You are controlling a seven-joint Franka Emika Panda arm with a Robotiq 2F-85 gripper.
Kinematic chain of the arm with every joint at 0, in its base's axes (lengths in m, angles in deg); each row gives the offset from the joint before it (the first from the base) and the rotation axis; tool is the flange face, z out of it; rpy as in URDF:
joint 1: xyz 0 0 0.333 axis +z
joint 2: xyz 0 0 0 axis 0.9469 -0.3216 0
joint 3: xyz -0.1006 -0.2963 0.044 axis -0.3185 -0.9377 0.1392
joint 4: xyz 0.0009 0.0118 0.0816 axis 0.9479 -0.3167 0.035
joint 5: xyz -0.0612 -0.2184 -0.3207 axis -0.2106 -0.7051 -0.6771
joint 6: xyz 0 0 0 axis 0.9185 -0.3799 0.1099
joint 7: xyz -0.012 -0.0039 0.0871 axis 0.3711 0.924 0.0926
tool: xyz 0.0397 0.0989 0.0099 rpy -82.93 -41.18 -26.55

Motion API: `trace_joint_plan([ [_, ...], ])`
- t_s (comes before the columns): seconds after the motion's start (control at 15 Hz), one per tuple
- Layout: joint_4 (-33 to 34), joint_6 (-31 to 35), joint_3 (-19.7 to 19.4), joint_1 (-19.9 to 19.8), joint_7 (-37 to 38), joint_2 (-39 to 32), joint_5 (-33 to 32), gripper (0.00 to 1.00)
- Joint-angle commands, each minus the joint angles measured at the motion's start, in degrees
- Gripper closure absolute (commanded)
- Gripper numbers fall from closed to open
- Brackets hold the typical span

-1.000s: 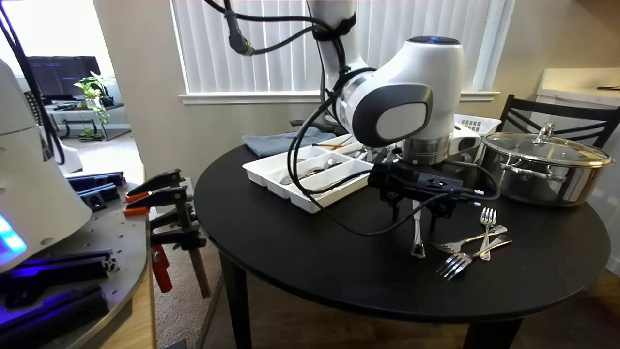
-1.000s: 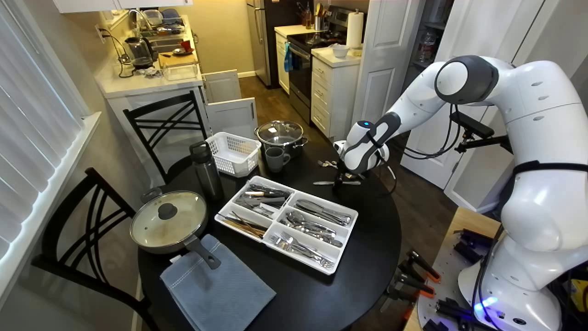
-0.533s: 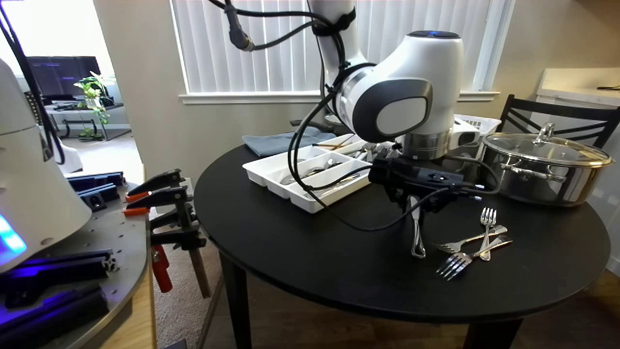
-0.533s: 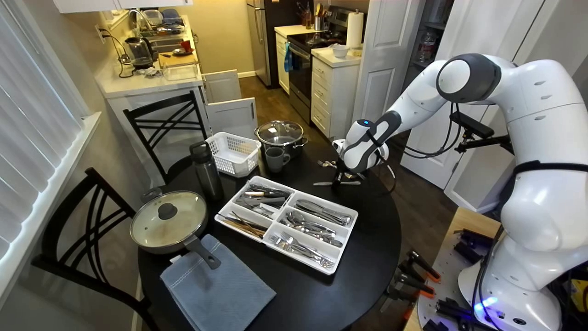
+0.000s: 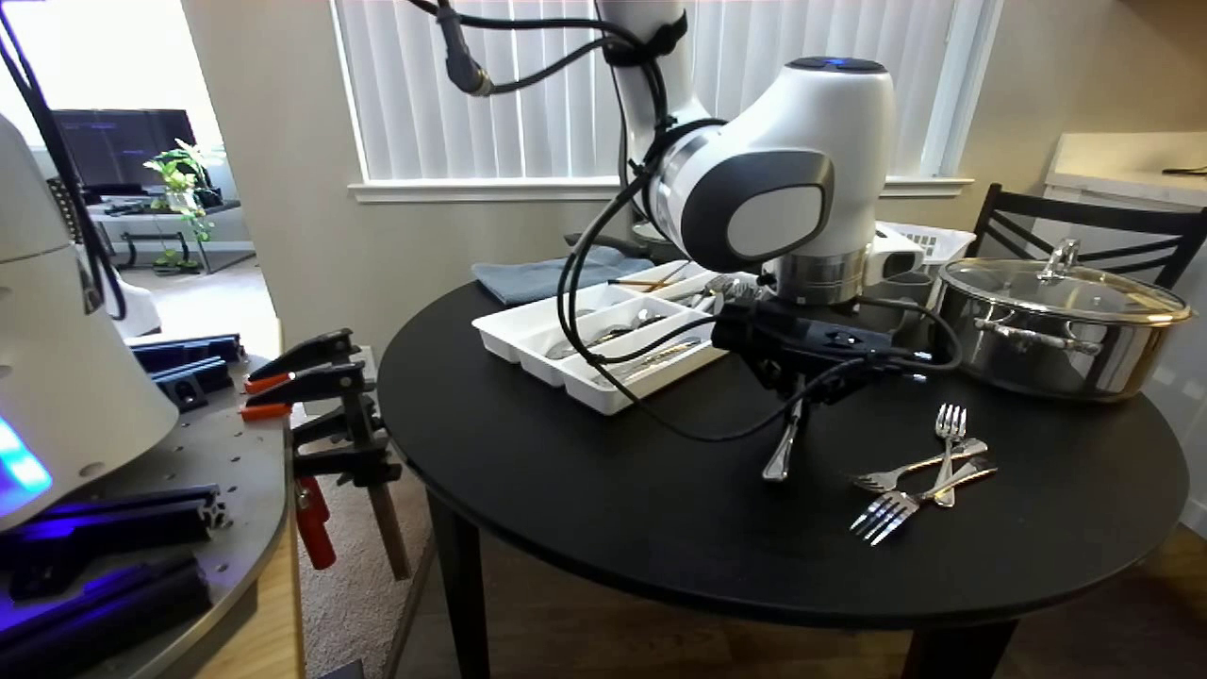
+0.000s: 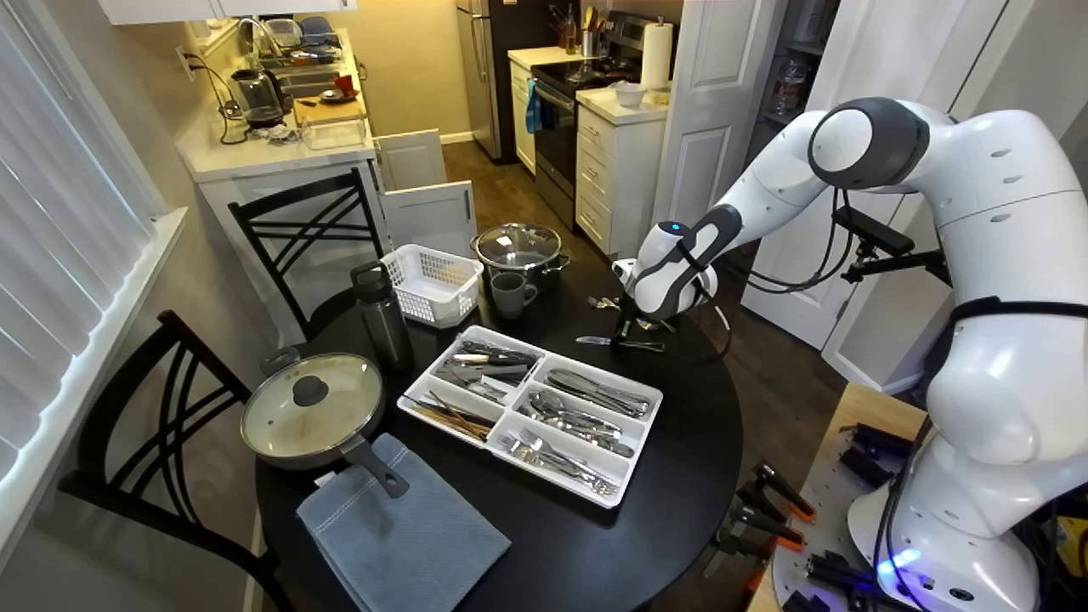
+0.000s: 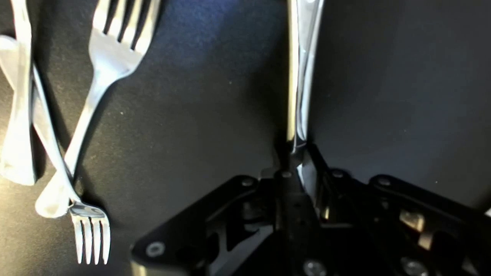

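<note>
And the end effector (image 7: 297, 149) has a table knife (image 7: 307, 34) clamped tight, grasped partway along! The handle (image 5: 781, 457) pokes out on one side of the end effector, the blade (image 6: 593, 341) on the other; from here I can't tell whether it touches the black table (image 5: 585, 509). Off one flank of the end effector, three forks (image 5: 947, 479) lie crossed in a heap; off the opposite flank sits the white cutlery tray (image 5: 660, 377).
</note>
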Motion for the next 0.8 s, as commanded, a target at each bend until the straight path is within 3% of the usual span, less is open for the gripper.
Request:
trace_joint_plan([
  [0.0, -2.7, -0.6, 1.2, -0.5, -0.8, 2.4, 1.8, 0.97],
  [0.73, -4.8, -0.5, 2.7, 2.9, 5.0, 8.4, 6.9, 0.97],
])
